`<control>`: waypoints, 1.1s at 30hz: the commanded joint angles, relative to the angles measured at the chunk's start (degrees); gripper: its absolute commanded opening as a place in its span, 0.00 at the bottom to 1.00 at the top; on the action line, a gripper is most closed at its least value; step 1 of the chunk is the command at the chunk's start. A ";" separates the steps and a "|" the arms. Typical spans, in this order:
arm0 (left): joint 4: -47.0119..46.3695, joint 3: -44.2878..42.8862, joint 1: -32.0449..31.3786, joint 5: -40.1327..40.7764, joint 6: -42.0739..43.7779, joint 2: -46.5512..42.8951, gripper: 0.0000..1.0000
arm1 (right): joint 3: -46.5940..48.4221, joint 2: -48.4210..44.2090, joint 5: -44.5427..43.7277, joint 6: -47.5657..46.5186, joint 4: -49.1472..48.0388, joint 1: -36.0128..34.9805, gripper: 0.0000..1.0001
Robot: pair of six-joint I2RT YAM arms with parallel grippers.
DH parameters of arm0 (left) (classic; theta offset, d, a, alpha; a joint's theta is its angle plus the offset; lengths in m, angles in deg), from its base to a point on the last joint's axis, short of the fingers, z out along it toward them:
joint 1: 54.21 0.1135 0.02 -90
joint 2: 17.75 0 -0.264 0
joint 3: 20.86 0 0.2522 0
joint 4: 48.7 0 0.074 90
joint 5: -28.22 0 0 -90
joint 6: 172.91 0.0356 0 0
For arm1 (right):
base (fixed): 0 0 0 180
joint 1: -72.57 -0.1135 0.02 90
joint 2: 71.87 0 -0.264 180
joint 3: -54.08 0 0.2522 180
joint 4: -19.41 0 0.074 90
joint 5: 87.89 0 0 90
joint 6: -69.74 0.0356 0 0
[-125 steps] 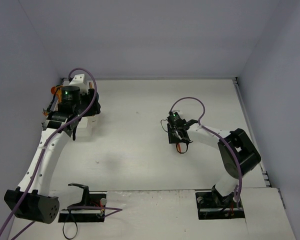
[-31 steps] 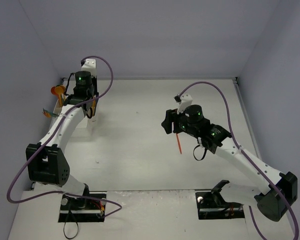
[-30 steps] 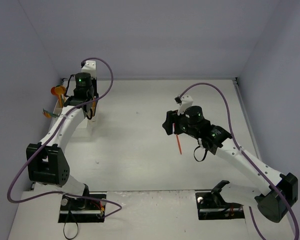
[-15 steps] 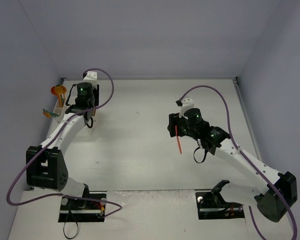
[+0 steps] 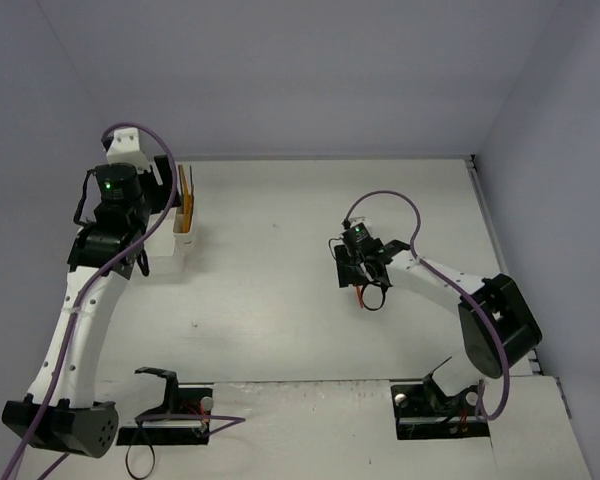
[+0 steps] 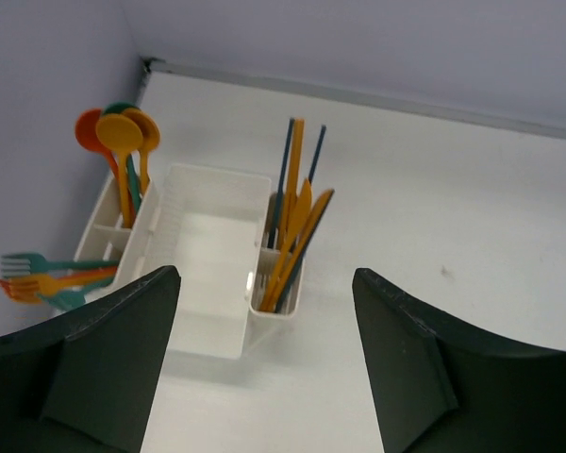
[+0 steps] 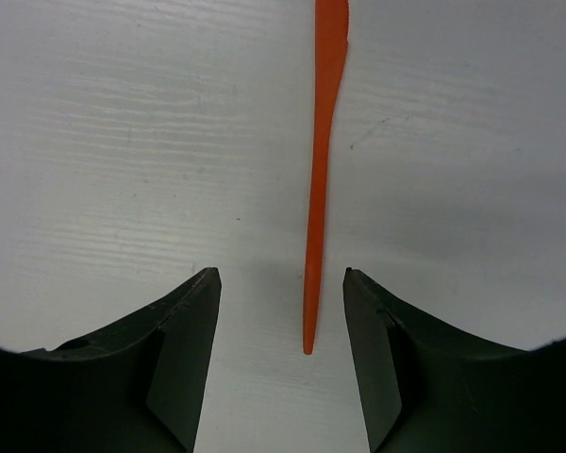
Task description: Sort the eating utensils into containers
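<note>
Since half a second ago the left arm has swung back off the containers (image 6: 217,176) towards the wall on their left, and the right hand has stayed low over the orange stick (image 7: 323,160). That stick lies flat on the bench (image 5: 280,300), well to the right of the containers and apart from them. The right jaws stand moderately apart astride its pointed end, with bare bench showing on both sides, so nothing is gripped yet. The left jaws are spread wide and empty, hanging above and just in front of the containers. The sorting looks nearly finished. Spoons (image 6: 119,132) stand in the compartment on the containers' left side, with forks (image 6: 43,279) poking out sideways below them. Orange and blue sticks (image 6: 292,231) lean in the narrow bin on the right, and the wide middle bin (image 6: 208,250) between them is bare. By this reading only the stray stick is left to lift, carry across and drop in with its like. The top view shows how far it lies from the containers but hides most of it under the right wrist. Only the right wrist view shows the clearance at the jaws, and only the left wrist view shows what each bin holds.
</note>
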 commanded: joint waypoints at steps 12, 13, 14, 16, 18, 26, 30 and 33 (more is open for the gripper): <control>14.90 2.17 -0.85 -12.65 -11.88 -6.58 0.72 | 4.04 11.70 5.27 2.61 0.20 1.08 0.36; 14.85 2.21 -1.04 -13.09 -12.26 -6.49 0.72 | 4.43 12.61 6.95 2.04 0.15 0.89 0.33; 14.85 2.38 -1.13 -13.52 -12.44 -6.49 0.72 | 4.77 13.05 7.50 0.84 0.15 0.47 0.23; 14.76 2.44 -2.06 -14.90 -13.95 -6.13 0.72 | 5.75 13.86 8.53 0.04 0.02 -1.09 0.07; 14.56 2.39 -3.50 -15.30 -15.46 -5.84 0.72 | 7.04 14.17 8.69 -0.62 -0.05 -3.08 0.00; 12.33 1.78 -13.39 -14.12 -21.27 -3.38 0.72 | 15.59 11.36 11.84 -1.16 -3.88 -13.05 0.00; 9.82 2.07 -15.59 -14.52 -24.26 -2.52 0.72 | 17.93 6.00 13.69 -1.91 -8.28 -15.39 0.00; 6.78 2.98 -16.27 -15.49 -26.94 -2.42 0.72 | 18.56 1.58 14.83 -2.24 -12.27 -16.71 0.00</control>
